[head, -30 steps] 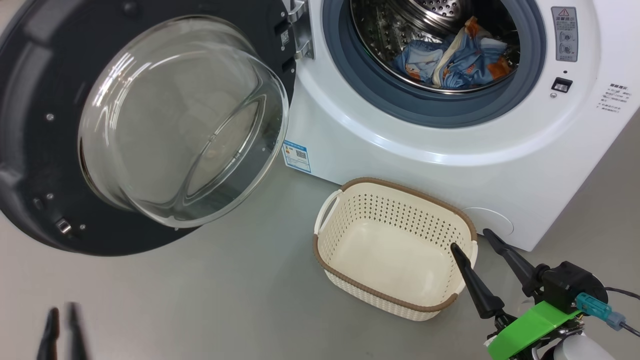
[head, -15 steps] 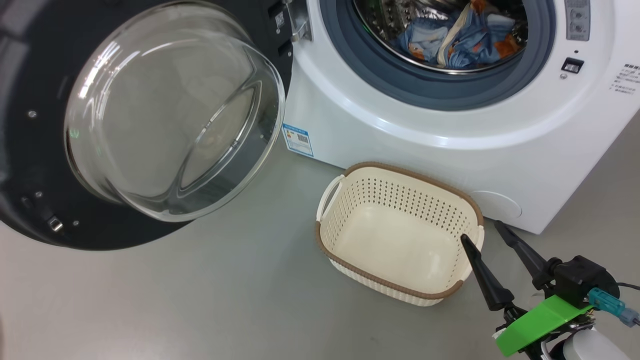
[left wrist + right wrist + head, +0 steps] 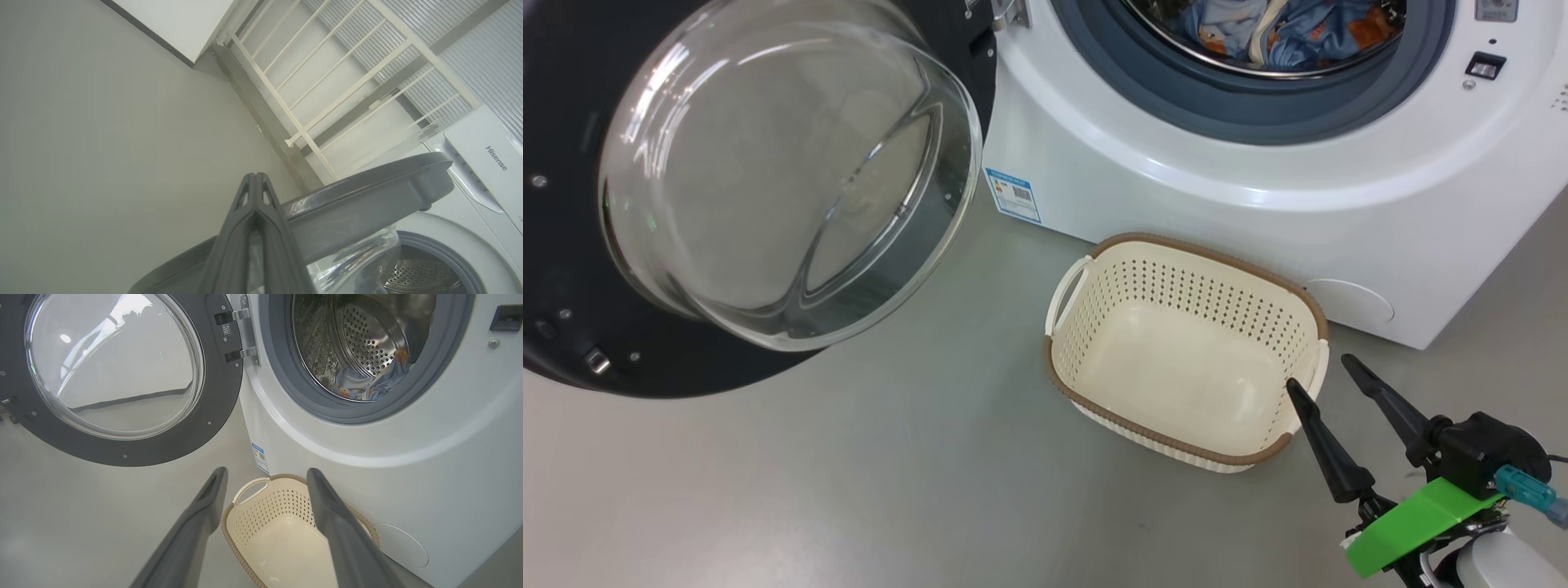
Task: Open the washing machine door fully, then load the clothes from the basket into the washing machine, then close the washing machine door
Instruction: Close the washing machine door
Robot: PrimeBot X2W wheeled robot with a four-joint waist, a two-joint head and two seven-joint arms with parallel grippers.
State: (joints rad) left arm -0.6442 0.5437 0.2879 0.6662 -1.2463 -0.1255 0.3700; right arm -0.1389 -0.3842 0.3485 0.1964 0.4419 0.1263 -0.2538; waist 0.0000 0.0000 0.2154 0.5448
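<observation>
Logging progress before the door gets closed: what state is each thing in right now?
washing machine door: swung wide open.
washing machine: mouth open, loaded.
clothes: inside the machine.
basket: empty, upright.
left hand: shut, empty.
right hand: open, empty, beside the basket.

I see a glossy black door (image 3: pixel 686 371) with smooth clear glass (image 3: pixel 768 163), a shiny white washer (image 3: pixel 1258 212), a perforated steel drum (image 3: pixel 359 339) holding soft cloth (image 3: pixel 1307 33), a matt plastic basket (image 3: pixel 1192 298), and a smooth grey floor (image 3: pixel 849 490).
</observation>
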